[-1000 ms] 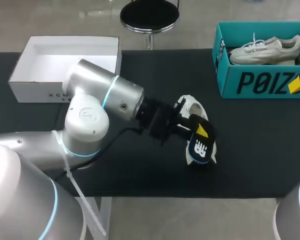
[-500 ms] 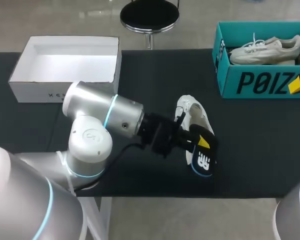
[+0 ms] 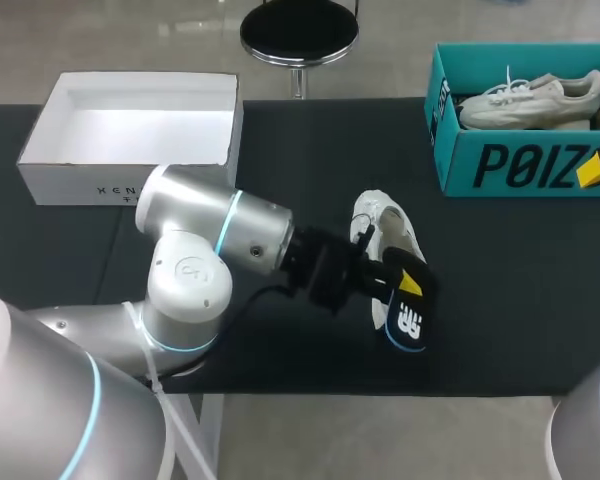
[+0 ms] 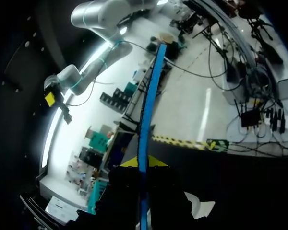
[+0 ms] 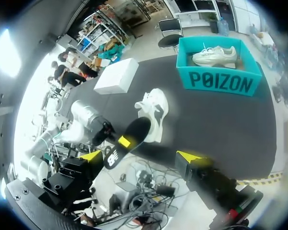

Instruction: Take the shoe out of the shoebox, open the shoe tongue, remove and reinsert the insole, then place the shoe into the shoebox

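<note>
Left end effector (image 3: 407, 287) is clamped on the insole (image 3: 408, 325) by the shoe (image 3: 385, 222); it looks light and floppy, best pinched mid-length.

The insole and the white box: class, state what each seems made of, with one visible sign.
Insole: probably foam, dark matte top; it looks thin edge-on in the left gripper. White box: likely matte cardboard, thin straight walls.

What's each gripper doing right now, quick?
Left gripper: shut on the flat black insole with a blue edge, held beside the white lace-up sneaker.
Right gripper: open, holding nothing.
</note>
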Robot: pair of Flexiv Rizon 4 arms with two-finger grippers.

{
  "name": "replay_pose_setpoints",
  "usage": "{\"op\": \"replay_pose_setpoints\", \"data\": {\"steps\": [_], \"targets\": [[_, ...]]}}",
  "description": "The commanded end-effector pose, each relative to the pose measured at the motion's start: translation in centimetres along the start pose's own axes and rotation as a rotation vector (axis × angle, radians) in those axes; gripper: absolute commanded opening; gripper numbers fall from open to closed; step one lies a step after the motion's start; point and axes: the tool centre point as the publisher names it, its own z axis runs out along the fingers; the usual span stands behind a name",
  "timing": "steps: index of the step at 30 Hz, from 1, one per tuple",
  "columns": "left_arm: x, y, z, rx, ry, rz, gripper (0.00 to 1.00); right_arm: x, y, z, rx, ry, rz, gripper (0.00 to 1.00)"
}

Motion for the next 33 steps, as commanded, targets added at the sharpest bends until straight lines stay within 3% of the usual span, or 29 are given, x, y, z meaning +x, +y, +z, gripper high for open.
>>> {"op": "replay_pose_setpoints", "data": {"steps": [1,19,33], "targets": [[0.0,0.7,0.3,-0.004,-0.003,0.005,0.0,0.0,0.2,0.1,0.005,-0.001,0.002,1.0],[-0.7,3.5,-0.1,-0.042,-0.021,0.025,0.0,0.0,0.2,0.1,0.005,-0.001,0.002,1.0],[-0.8,3.4,-0.4,-0.055,-0.044,0.02,0.0,0.0,0.2,0.1,0.005,-0.001,0.002,1.0]]}}
